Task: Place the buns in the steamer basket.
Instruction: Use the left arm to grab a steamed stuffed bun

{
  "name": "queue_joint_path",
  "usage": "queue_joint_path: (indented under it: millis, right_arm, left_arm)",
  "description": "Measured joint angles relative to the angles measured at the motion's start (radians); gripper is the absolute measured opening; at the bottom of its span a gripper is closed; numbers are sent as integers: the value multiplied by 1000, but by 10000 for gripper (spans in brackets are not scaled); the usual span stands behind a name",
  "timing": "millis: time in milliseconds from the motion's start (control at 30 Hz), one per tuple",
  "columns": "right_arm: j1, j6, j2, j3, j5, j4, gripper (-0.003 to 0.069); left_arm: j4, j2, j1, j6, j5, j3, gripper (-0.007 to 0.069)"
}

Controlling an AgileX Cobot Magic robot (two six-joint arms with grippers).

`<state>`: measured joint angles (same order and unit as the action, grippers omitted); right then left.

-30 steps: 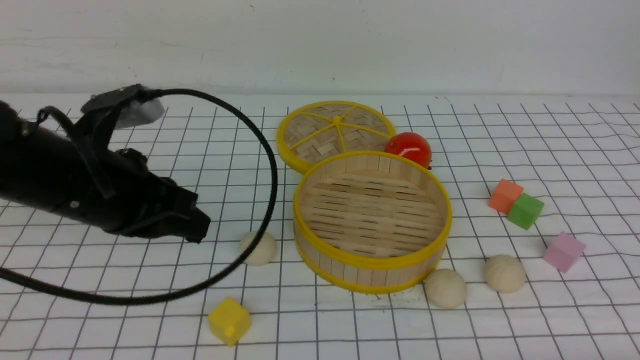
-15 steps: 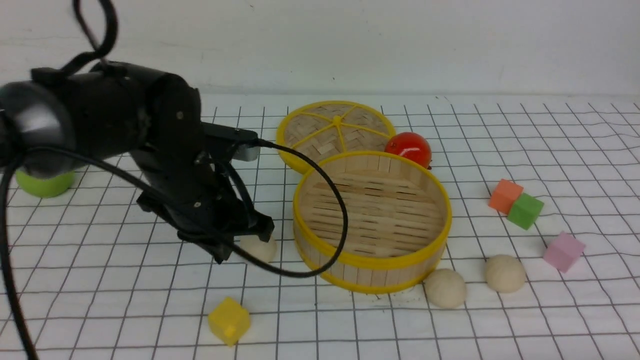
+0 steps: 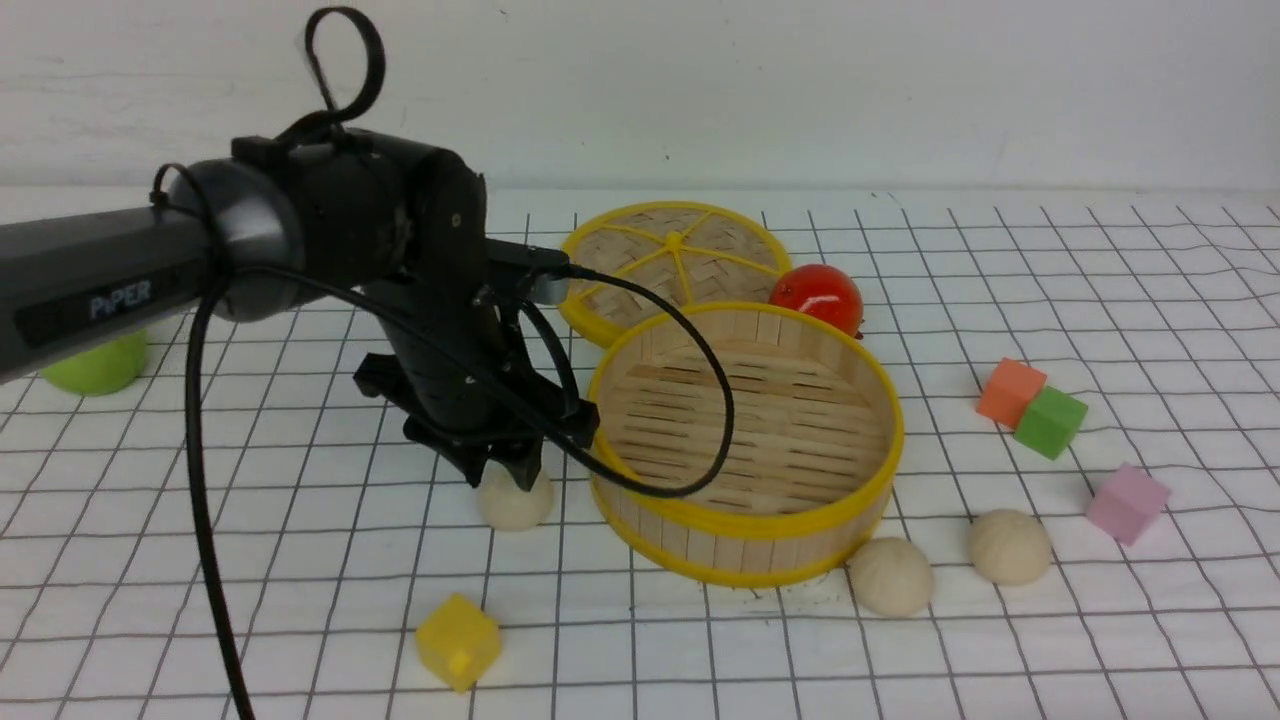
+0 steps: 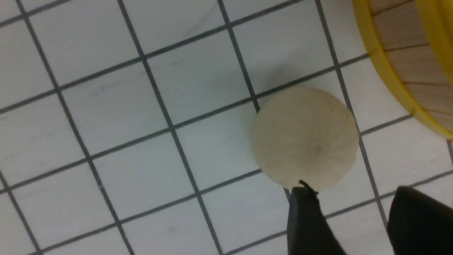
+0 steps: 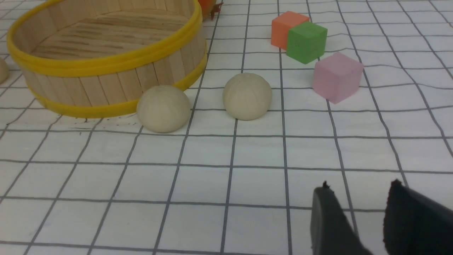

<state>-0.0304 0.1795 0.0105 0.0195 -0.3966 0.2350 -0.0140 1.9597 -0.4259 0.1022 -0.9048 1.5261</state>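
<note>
Black and parted, the jaws of the left gripper (image 4: 355,194) are held open beside the first bun (image 4: 306,138), with nothing gripped; whether the bun is touched cannot be told. This bun is set on the white gridded table (image 3: 300,640), just to the left of the steamer basket (image 3: 745,523). A black cable (image 3: 728,400) is looped from the left arm (image 3: 440,230) and seen across the basket's left part. The slatted basket floor is seen bare. By the basket's near right side the second bun (image 3: 890,577) is placed, and farther right the third bun (image 3: 1010,547). Nearer the robot than the basket, to its left, a yellow block (image 3: 458,642) is seen. Behind the basket are placed the woven lid (image 3: 640,245) and the red tomato (image 3: 818,298). To the basket's right, an orange cube (image 3: 1010,392), a green cube (image 3: 1050,422) and a pink cube (image 3: 1130,503) are laid out. Well left of the basket, a green apple (image 3: 100,362) is partly hidden by the left arm. The right gripper (image 5: 357,193) is held open, its fingers apart.
</note>
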Motion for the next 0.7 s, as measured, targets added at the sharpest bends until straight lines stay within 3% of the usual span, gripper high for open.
queue_joint_path:
  millis: [233, 700]
  right_arm:
    - [0, 0, 0, 0, 0, 0, 239]
    - [0, 0, 0, 0, 0, 0, 239]
  left_arm:
    - [0, 36, 0, 0, 45, 2, 326]
    - [53, 58, 0, -3, 125, 2, 244]
